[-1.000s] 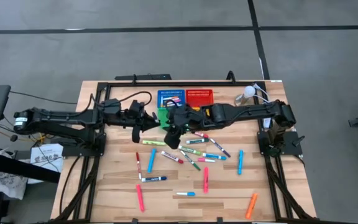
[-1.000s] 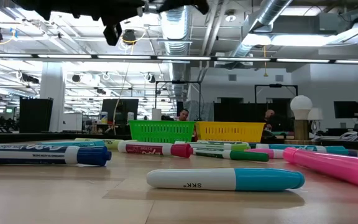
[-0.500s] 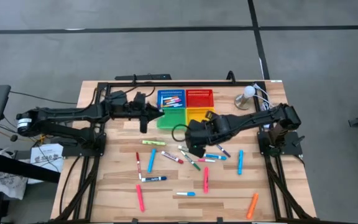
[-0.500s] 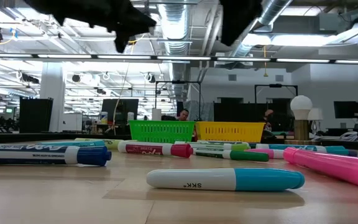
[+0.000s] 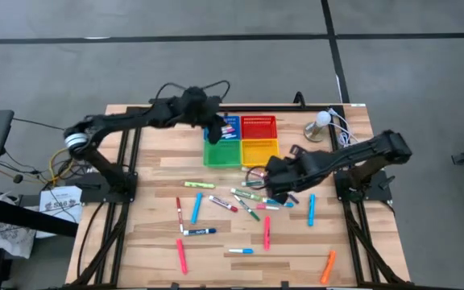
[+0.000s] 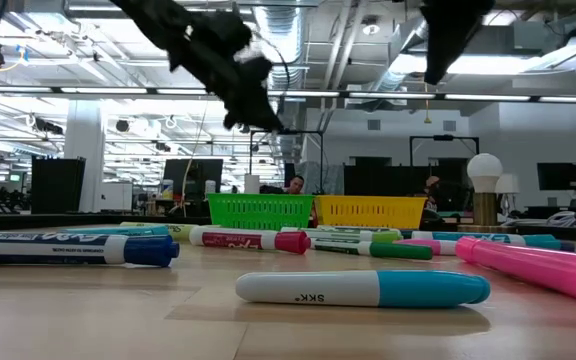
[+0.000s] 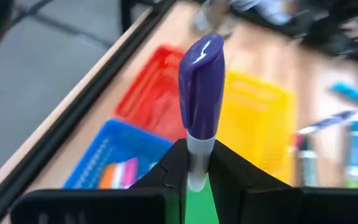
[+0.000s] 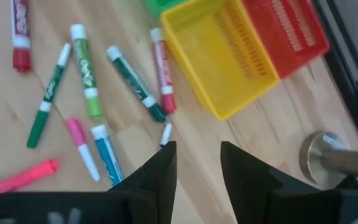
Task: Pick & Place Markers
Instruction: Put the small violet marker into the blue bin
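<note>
Standing upright in left jaws, purple-capped marker [image 7: 201, 93]

My two arms: matte black, jointed segments w/ black cables looped along them. Left arm [image 5: 127, 121] has a silver-grey joint collar nr its base. My jaws: dark, blocky, angular fingers.

Wooden table [image 5: 143, 242] carries scattered markers [image 5: 248, 205] and four baskets [image 5: 242, 138].
</note>
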Controlling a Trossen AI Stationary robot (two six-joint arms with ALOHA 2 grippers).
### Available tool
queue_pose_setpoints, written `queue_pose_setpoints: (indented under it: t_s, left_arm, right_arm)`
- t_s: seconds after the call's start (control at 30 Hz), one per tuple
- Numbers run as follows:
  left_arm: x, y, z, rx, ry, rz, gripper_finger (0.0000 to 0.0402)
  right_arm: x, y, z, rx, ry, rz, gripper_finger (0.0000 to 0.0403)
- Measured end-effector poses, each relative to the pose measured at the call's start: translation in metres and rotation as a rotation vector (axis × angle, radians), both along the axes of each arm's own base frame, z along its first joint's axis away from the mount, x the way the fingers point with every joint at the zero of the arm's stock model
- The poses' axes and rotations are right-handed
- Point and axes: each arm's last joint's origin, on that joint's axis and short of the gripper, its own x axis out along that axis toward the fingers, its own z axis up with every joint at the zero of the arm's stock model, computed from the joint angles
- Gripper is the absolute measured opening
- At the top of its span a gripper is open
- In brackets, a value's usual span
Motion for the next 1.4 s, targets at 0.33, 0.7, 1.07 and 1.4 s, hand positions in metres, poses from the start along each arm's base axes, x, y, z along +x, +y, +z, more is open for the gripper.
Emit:
queue_pose_setpoints:
  t_s: [0.33,0.7,1.07,1.4]
  left_arm:
    - [0.021,0.054,-0.057,-0.125,0.215,0.028,0.0047]
    - [0.027,0.055,-0.084,-0.143,0.356,-0.047,0.0047]
    - [0.025,0.052,-0.086,-0.143,0.396,-0.074,0.0047]
    - [0.025,0.053,-0.086,-0.118,0.402,-0.085,0.0059]
  right_arm:
    - [-0.049,-0.014,0.016,0.081,-0.246,-0.067,0.0115]
    - [-0.067,-0.020,0.009,0.101,-0.345,-0.046,0.0115]
    - [-0.076,-0.023,-0.014,0.128,-0.508,-0.054,0.0115]
    - [-0.081,-0.024,-0.020,0.149,-0.576,-0.054,0.0115]
